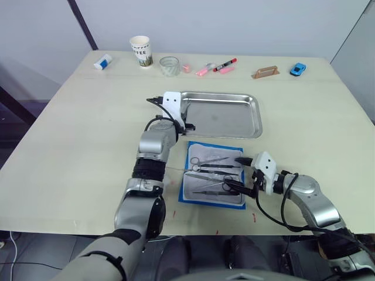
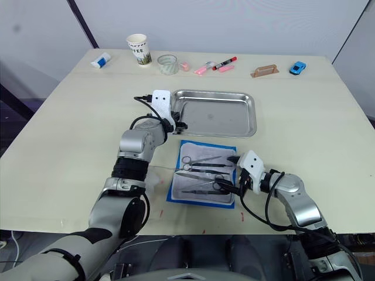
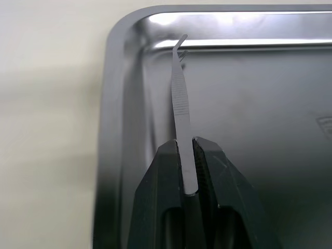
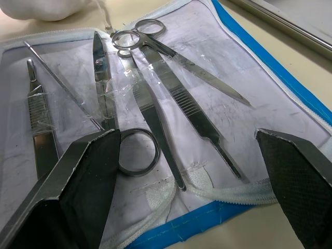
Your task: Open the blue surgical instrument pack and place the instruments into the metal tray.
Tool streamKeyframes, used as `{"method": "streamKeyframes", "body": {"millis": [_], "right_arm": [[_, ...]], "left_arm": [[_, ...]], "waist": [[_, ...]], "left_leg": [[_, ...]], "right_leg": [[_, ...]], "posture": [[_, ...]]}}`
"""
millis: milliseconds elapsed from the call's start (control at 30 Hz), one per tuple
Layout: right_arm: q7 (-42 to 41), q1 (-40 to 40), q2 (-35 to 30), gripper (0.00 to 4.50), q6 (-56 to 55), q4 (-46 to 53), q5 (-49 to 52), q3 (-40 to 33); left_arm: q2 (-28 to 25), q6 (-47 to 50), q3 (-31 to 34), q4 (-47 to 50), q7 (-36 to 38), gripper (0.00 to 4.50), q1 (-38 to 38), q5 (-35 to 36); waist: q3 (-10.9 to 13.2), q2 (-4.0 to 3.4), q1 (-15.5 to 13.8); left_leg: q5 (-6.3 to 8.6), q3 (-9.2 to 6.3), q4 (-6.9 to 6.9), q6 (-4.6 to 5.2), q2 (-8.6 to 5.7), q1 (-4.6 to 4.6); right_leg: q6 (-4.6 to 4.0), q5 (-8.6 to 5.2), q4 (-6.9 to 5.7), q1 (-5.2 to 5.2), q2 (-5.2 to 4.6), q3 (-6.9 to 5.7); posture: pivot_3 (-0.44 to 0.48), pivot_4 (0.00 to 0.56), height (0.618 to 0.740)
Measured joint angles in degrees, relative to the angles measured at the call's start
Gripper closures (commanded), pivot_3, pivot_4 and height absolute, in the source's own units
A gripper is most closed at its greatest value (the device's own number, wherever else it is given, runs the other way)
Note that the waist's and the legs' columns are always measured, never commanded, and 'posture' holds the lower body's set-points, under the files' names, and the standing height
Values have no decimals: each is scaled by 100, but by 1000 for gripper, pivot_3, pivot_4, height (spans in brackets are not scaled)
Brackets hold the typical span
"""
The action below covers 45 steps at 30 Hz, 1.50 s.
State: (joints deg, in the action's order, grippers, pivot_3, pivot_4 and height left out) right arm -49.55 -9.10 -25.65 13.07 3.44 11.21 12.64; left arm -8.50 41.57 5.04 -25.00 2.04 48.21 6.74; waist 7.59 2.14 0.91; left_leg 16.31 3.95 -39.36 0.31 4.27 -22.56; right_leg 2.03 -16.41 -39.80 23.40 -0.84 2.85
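Left gripper (image 3: pixel 188 179) over the left end of the metal tray (image 1: pixel 253 117), jaws clamped on slim silver tweezers (image 3: pixel 180 98); bent tip points toward the tray's far rim, close over the tray floor, contact unclear. Tray sits mid-desk (image 1: pixel 76 134), otherwise bare inside.

Just near side of the tray, blue surgical instrument pack (image 1: pixel 190 199) lies opened flat, pale lining up, blue border around. On the lining: instruments (image 4: pixel 166 98) — ring-handled scissors (image 4: pixel 176 62), forceps, a thin probe, another ring handle (image 4: pixel 137 153) toward the pack's right edge.

Right gripper (image 4: pixel 197 181) at the pack's right edge, jaws wide apart, holding nothing, low over the lining with the ring handle just beside one finger (image 4: pixel 83 192).

Far desk edge, left to right: small white-blue bottle (image 1: pixel 102 61), paper cup (image 1: pixel 140 51), glass (image 1: pixel 169 65), pink and red markers (image 1: pixel 215 68), brown handle block (image 1: pixel 265 72), blue toy car (image 1: pixel 297 69).
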Motion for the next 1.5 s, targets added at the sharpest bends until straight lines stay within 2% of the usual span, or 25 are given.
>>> {"method": "streamKeyframes", "body": {"millis": [100,133,200,600,767,967,1133,1200,1233,1300,1367,1500], "right_arm": [[2,1,1,0,0,1,0,0],[2,1,1,0,0,0,0,0],[3,0,1,0,0,0,0,0],[3,-7,6,0,-2,-8,0,1],[14,-1,15,0,-3,-6,0,2],[24,-1,38,0,-3,-11,-1,5],[26,-12,54,0,-7,-31,-1,9],[26,-18,58,0,-11,-42,-1,9],[26,-20,59,0,-10,-44,-1,10],[26,-22,69,0,-13,-48,-1,14],[29,-21,70,0,-13,-52,-1,12],[32,-20,72,0,-13,-51,-1,12]], "left_arm": [[4,0,3,-1,-2,4447,0,4],[12,0,11,-1,-24,3606,0,5],[14,0,18,0,-77,3047,-1,4],[9,-44,25,5,-140,3047,-1,12],[-74,-395,-29,257,356,3047,-9,36],[-499,-1097,-175,484,1704,3047,-199,266],[-1211,-2055,-565,494,3723,3047,-610,482],[-1466,-2311,-635,483,4495,3047,-643,557],[-1487,-2334,-638,480,4566,3047,-643,570],[-1806,-2537,-859,466,5547,3047,-664,690],[-1953,-2711,-1043,420,6165,3047,-717,693],[-2001,-2872,-1304,366,6682,3047,-804,670]], "waist": [[0,0,1],[0,0,1],[0,0,1],[0,0,2],[0,0,5],[0,-1,13],[1,-1,21],[1,-1,18],[1,-1,17],[0,-2,24],[0,-3,21],[0,-2,21]], "left_leg": [[0,0,0,0,0,0],[0,0,0,0,0,0],[0,0,0,0,0,0],[-1,0,0,-1,0,0],[-5,2,1,-10,0,2],[-6,6,5,-11,0,5],[-5,9,7,-10,1,8],[-1,8,6,-2,2,8],[0,8,6,-1,2,8],[0,10,7,1,2,9],[1,9,7,2,2,9],[2,9,7,3,2,9]], "right_leg": [[0,0,0,0,0,0],[0,0,0,0,0,0],[0,0,0,0,0,0],[0,0,0,0,0,0],[0,0,0,0,0,1],[0,0,0,0,2,5],[-1,-1,0,0,3,6],[-1,-1,0,0,4,6],[-1,-1,0,0,4,6],[-2,-1,0,0,6,8],[-2,-1,0,0,6,8],[-2,-1,0,0,6,9]], "posture": [[0,150,718],[0,150,718],[0,150,718],[0,150,718],[0,150,718],[0,150,718],[0,150,718],[0,150,718],[0,150,718],[0,150,718],[0,150,718],[0,150,718]]}}
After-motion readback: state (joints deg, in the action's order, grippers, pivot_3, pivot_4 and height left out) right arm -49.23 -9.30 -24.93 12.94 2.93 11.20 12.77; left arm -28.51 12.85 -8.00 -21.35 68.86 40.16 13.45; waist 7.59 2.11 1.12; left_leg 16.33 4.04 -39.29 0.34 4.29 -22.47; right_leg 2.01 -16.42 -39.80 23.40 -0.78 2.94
